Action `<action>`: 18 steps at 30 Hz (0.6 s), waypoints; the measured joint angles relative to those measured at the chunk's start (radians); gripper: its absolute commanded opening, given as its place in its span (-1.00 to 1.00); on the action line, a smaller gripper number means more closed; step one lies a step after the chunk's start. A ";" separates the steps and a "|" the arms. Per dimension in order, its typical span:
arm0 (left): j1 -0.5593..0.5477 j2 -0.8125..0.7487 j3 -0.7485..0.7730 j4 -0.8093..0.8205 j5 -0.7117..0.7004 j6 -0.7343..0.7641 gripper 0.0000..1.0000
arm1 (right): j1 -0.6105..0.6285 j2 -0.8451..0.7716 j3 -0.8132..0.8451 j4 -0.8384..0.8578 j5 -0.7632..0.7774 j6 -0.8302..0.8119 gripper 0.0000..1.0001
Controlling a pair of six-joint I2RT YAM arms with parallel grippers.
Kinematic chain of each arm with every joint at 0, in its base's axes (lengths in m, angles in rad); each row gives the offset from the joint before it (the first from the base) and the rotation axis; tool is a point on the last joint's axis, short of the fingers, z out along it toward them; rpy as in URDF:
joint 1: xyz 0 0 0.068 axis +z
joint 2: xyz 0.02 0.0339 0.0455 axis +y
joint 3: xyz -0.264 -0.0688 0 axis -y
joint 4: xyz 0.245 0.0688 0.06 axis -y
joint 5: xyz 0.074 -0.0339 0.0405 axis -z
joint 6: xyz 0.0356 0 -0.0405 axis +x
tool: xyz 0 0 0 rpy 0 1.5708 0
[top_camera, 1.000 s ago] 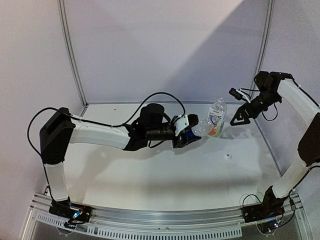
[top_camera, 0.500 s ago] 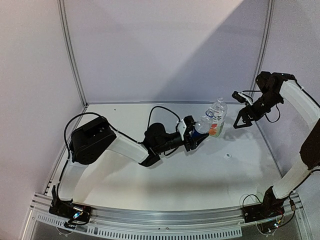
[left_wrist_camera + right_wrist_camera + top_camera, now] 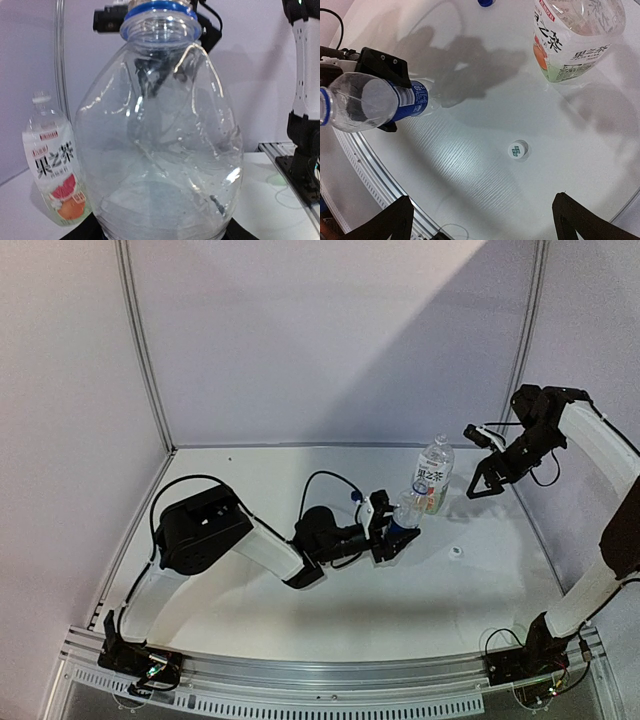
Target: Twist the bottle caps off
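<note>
My left gripper [image 3: 391,537] is shut on the blue-labelled end of the slim Pepsi bottle [image 3: 406,510], held tilted above the table. In the left wrist view the bottle [image 3: 160,150] fills the frame, its mouth [image 3: 161,22] open with a blue ring and no cap. The wider bottle [image 3: 433,476] stands upright just behind it, also in the left wrist view [image 3: 54,170]. The white cap [image 3: 517,150] lies loose on the table [image 3: 457,552]. The blue cap [image 3: 485,2] lies on the table behind the left gripper. My right gripper [image 3: 482,197] is open and empty, high above the white cap [image 3: 481,476].
White booth walls with metal posts [image 3: 140,350] close in the table at the back and sides. An aluminium rail [image 3: 320,680] runs along the near edge. The left arm's cable [image 3: 320,485] loops above the table.
My left arm has swung its elbow in and carried the Pepsi bottle right and nearer, close to the wider bottle. My right gripper shifted slightly right, then held still.
</note>
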 measured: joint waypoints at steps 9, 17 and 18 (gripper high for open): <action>0.000 0.045 0.000 0.002 0.012 0.005 0.52 | 0.000 0.004 -0.002 0.000 -0.001 0.001 0.98; 0.000 0.045 0.000 0.005 0.012 0.009 0.57 | 0.000 0.019 -0.002 0.000 -0.001 0.003 0.98; 0.000 0.045 0.000 0.006 0.012 0.009 0.55 | 0.000 0.019 -0.002 0.000 -0.002 0.003 0.98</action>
